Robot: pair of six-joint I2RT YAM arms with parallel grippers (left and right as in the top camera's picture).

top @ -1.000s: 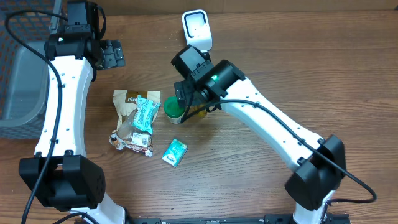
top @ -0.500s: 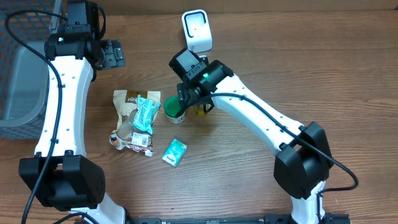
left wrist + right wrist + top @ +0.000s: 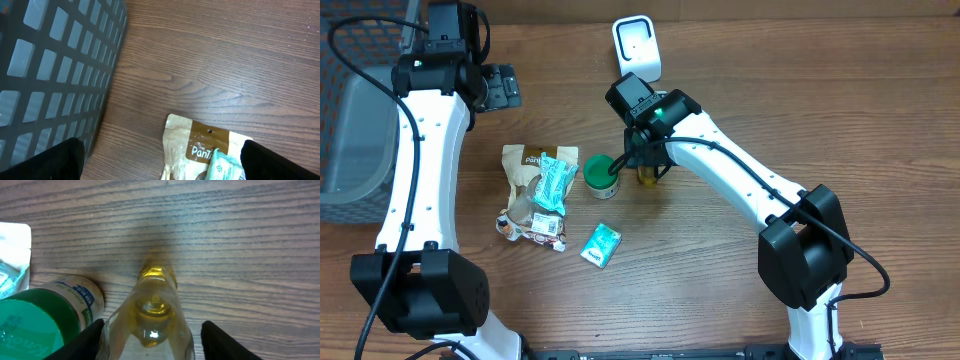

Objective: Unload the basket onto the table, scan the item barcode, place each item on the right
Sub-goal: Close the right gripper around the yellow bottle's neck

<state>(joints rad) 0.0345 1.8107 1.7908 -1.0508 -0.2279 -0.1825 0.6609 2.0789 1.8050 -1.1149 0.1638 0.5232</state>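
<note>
A small clear bottle of yellow liquid [image 3: 156, 305] stands upright on the wooden table, beside a green-lidded jar [image 3: 35, 320]. My right gripper [image 3: 150, 345] straddles the bottle from above. Its left finger [image 3: 82, 345] is at the bottle's side, and a narrow gap shows at the right finger [image 3: 225, 342], so the jaws are open around it. In the overhead view the bottle [image 3: 648, 178] peeks out under the right gripper [image 3: 648, 165]. The white scanner [image 3: 635, 45] stands at the back. My left gripper [image 3: 502, 86] hangs open and empty at the far left.
A brown snack bag [image 3: 532, 190] with a teal packet [image 3: 554, 180] on it lies left of the jar [image 3: 600, 175]. Another teal packet [image 3: 601, 244] lies nearer the front. A grey mesh basket [image 3: 350, 110] fills the left edge, close to the left gripper [image 3: 160, 165].
My right gripper has come down over the bottle, and its jaws have narrowed around it. The left arm has not moved.
</note>
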